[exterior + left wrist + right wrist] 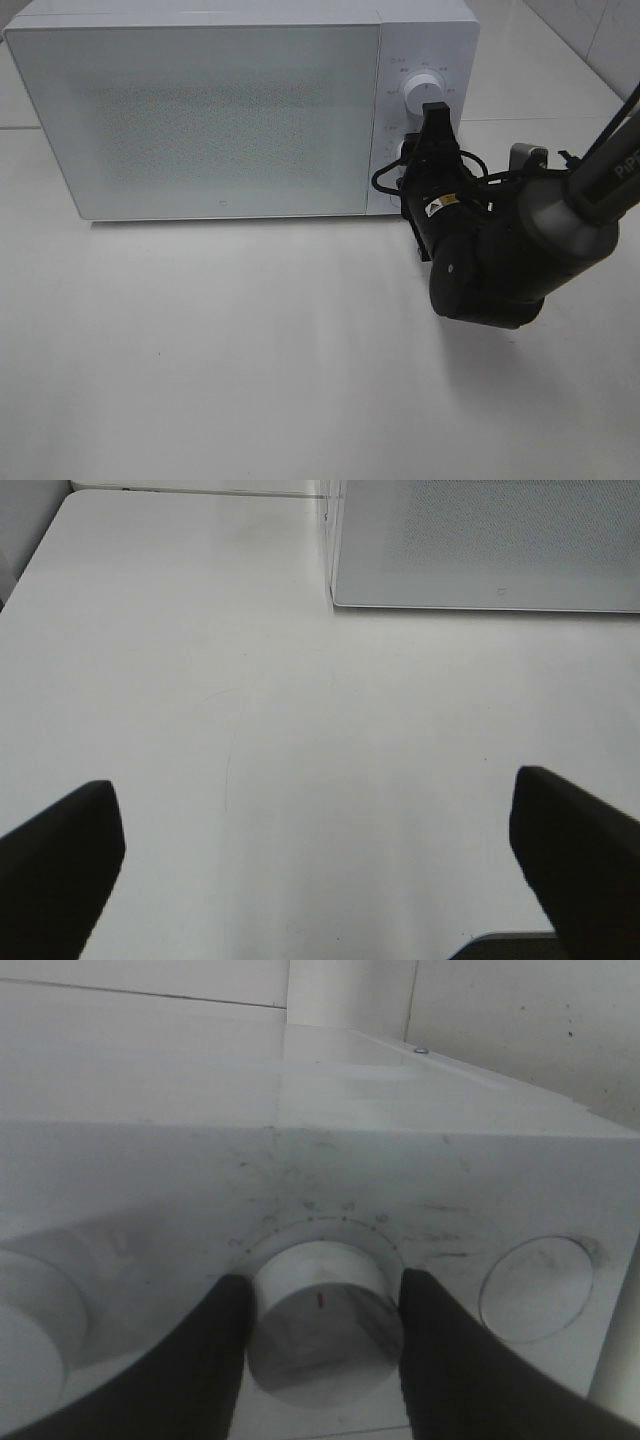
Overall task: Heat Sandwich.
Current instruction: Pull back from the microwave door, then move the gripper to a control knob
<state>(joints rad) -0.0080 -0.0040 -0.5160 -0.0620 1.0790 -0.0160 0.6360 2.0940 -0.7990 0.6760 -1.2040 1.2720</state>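
The sandwich is out of view in every frame. A white microwave (200, 110) stands at the back of the table with its door closed. My right gripper (433, 130) reaches onto its control panel below the upper knob (425, 95). In the right wrist view the two black fingers (200, 1360) press on either side of the lower knob (320, 1310), which has a red mark, so the right gripper (320, 1332) is shut on it. My left gripper (320, 865) hangs open over the bare white table (250, 710), holding nothing.
A second knob (30, 1330) and a flat round button (535, 1290) flank the gripped knob on the panel. The microwave's front lower corner (335, 595) lies ahead of the left gripper. A plain white surface lies behind the microwave.
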